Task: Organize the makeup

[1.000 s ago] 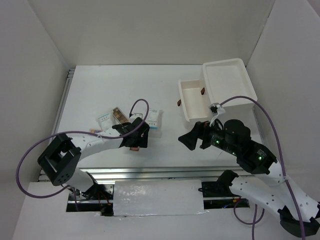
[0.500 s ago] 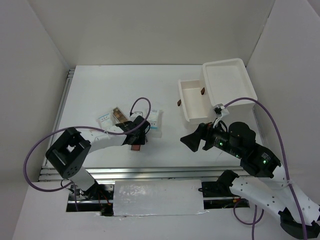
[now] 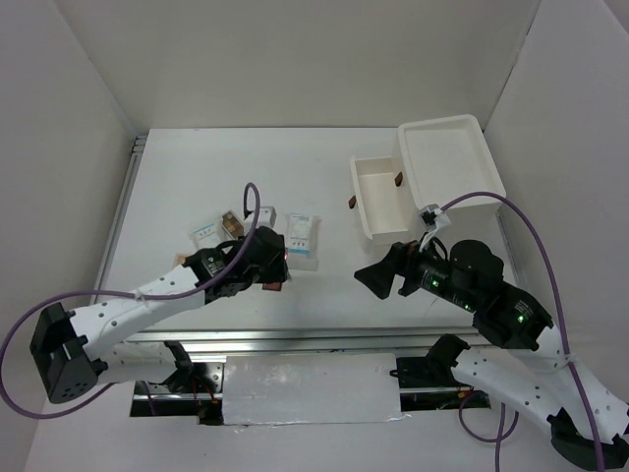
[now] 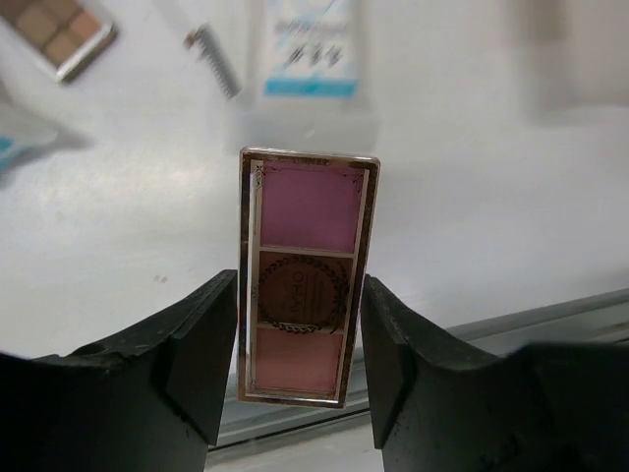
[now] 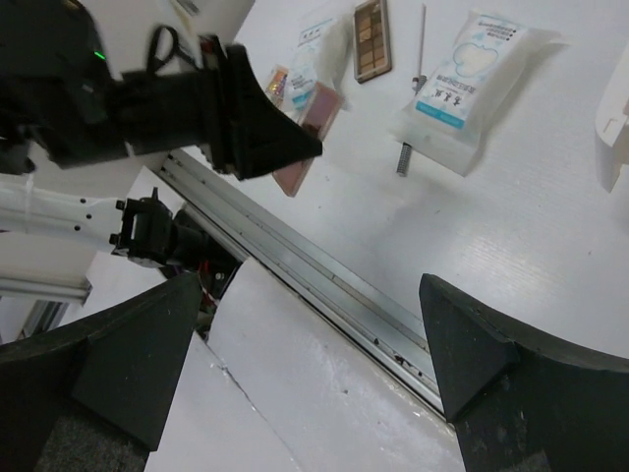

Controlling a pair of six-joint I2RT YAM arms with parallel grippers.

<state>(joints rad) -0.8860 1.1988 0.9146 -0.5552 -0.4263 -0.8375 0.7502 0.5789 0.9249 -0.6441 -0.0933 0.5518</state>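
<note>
My left gripper (image 3: 272,284) is shut on a pink three-pan palette (image 4: 307,265) and holds it above the table near the front rail; the palette also shows in the right wrist view (image 5: 308,136). Behind it lie a brown palette (image 3: 233,224), a white-and-light-blue packet (image 3: 303,232), another packet (image 3: 205,235) and a thin silvery stick (image 4: 211,59). My right gripper (image 3: 378,276) is open and empty, hanging over the table to the right. I see no sponge.
The big white drawer box (image 3: 447,157) stands at the back right with its drawer (image 3: 366,228) pulled open toward the left. A metal rail (image 5: 324,280) runs along the table's near edge. White walls close in the sides.
The left arm's elbow has swung down and left while its gripper closed on the pink palette, shifting slightly nearer the front. The right arm has barely moved.
</note>
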